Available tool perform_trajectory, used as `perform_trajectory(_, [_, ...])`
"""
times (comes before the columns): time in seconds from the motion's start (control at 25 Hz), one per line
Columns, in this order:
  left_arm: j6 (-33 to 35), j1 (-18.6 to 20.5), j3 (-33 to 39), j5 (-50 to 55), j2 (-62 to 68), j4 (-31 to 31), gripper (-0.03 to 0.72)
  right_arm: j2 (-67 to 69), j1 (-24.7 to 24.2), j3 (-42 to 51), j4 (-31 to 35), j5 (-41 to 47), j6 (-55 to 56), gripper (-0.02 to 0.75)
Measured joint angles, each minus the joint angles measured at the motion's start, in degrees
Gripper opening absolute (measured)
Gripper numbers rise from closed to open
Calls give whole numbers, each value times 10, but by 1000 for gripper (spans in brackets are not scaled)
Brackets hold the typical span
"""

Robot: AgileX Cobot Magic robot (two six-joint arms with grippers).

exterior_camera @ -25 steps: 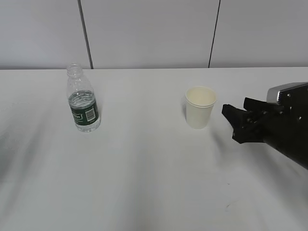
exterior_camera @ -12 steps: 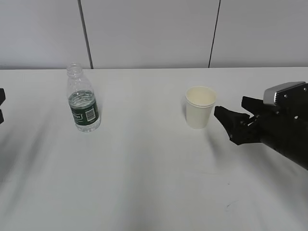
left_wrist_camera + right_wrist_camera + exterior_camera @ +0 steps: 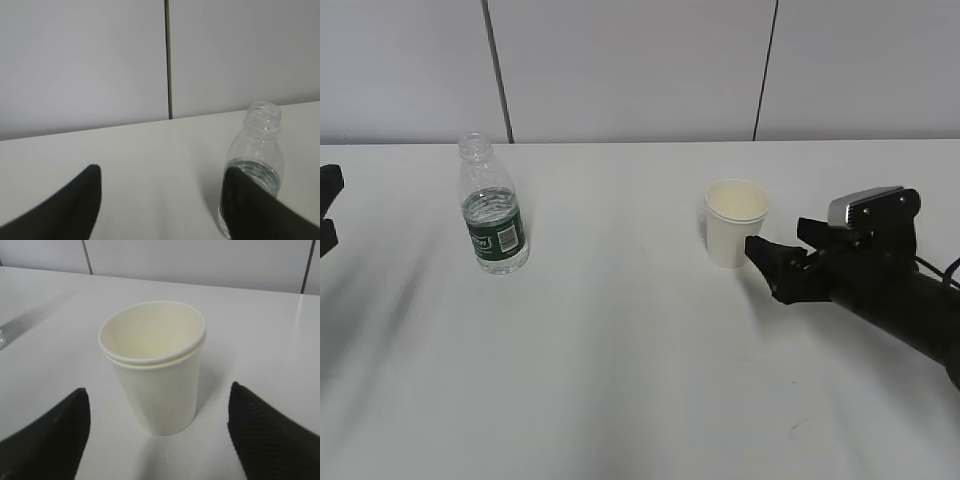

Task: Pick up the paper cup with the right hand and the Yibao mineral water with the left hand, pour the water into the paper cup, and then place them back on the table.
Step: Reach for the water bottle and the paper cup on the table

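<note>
You are looking at the paper cup (image 3: 736, 222) standing upright on the white worktop (image 3: 620, 360), right of centre, with its mouth facing up and showing a cream interior. Your right tool (image 3: 782, 258) is sitting just beside it on the right, low over the worktop, with its fingers spread wide and pointing at the cup; nothing is between them. In the right wrist view the cup (image 3: 153, 365) is standing centred between the two dark fingertips (image 3: 50, 440), apart from both.

The Yibao mineral water (image 3: 492, 208) is standing upright on the left part of the worktop, well apart from the cup, with its neck uncapped and water reaching about the top of the green label. Your left tool (image 3: 327, 210) is showing only at the left edge of the exterior view, near the bottle but not touching it. In the left wrist view its fingers (image 3: 65, 210) are standing apart and holding nothing, and the bottle (image 3: 256, 162) is lying ahead behind the right fingertip.
</note>
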Motion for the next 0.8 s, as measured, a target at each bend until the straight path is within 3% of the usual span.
perform_trajectory(0.8, [0,0,0,-11,0,1,468,137,1,-165,-57,0,60,670])
